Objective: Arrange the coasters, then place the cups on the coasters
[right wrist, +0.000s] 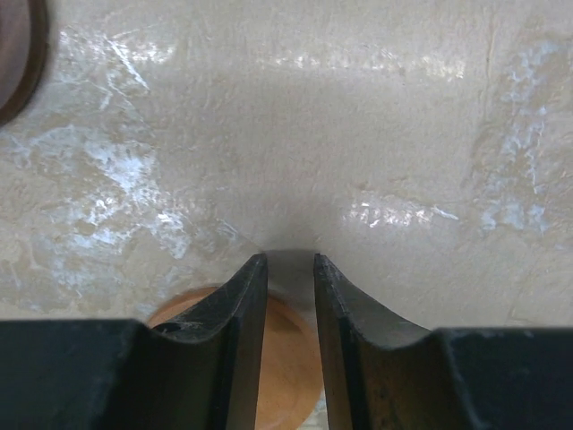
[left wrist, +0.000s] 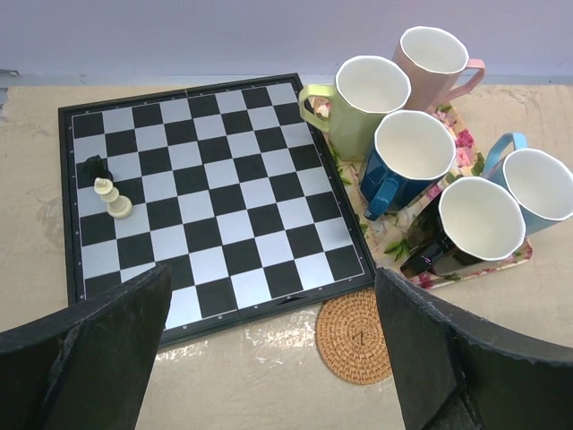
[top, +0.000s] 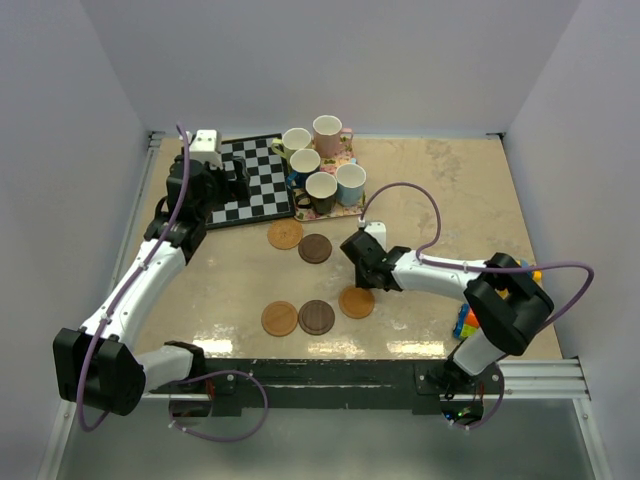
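Note:
Five coasters lie on the table: orange-brown ones (top: pixel 285 234), (top: pixel 279 318), (top: pixel 356 302) and dark brown ones (top: pixel 315 248), (top: pixel 317 316). The cups stand together on a floral tray (top: pixel 340 211): yellow-green (top: pixel 296 141), pink (top: pixel 327 130), dark blue (top: pixel 304 163), black (top: pixel 321 189), light blue (top: pixel 350 182). My right gripper (right wrist: pixel 289 260) is low over the near orange-brown coaster (right wrist: pixel 286 358), its jaws a narrow gap apart with nothing between the tips. My left gripper (left wrist: pixel 269 349) hangs wide open above the chessboard's edge.
A black-and-white chessboard (top: pixel 255 180) lies left of the tray, with a white piece (left wrist: pixel 112 197) and a black piece (left wrist: pixel 94 167) on it. Coloured blocks (top: pixel 466 322) sit by the right arm's base. A dark coaster's edge (right wrist: pixel 13 54) shows in the right wrist view.

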`<state>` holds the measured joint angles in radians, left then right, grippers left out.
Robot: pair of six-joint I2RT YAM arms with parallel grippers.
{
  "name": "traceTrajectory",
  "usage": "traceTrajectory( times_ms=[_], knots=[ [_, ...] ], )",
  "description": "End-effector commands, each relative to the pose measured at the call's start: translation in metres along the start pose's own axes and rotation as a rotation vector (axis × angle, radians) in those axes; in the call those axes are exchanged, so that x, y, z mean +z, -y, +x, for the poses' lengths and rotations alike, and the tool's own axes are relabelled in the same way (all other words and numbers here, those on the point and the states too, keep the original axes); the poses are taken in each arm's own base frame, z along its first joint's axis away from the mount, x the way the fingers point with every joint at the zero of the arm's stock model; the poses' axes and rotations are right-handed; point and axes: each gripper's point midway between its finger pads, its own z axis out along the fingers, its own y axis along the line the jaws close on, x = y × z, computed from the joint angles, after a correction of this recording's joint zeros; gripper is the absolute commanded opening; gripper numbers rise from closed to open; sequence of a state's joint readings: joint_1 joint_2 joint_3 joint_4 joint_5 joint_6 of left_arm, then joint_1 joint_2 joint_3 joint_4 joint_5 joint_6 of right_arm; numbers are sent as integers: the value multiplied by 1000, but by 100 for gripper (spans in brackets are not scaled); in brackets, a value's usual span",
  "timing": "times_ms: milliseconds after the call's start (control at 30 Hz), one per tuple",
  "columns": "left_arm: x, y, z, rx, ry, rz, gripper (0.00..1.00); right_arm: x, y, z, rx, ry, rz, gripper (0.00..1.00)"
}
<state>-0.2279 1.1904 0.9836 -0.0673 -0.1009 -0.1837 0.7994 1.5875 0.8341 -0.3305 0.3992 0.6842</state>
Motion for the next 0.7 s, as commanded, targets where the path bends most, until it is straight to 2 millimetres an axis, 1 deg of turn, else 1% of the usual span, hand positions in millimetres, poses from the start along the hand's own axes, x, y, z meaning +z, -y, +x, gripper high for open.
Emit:
traceTrajectory(
  times_ms=[0, 200, 367, 533, 667],
  knots=[
    [-6, 8, -22, -22, 76, 25, 100, -8, 0, -5, 58, 19, -15, 29],
    [-5, 8, -21, -21, 74, 28, 100, -6, 3, 5, 55, -8, -16, 24],
    [-6, 9, -22, -21, 77, 30, 100, -6, 6, 17, 49, -37, -25, 21],
    [-6, 10, -21, -22, 75, 33, 100, -13, 3, 21, 43, -43, -55, 18],
    [-5, 11, -21, -22, 75, 34, 100, -14, 3, 28, 23, -57, -50, 18]
  ],
)
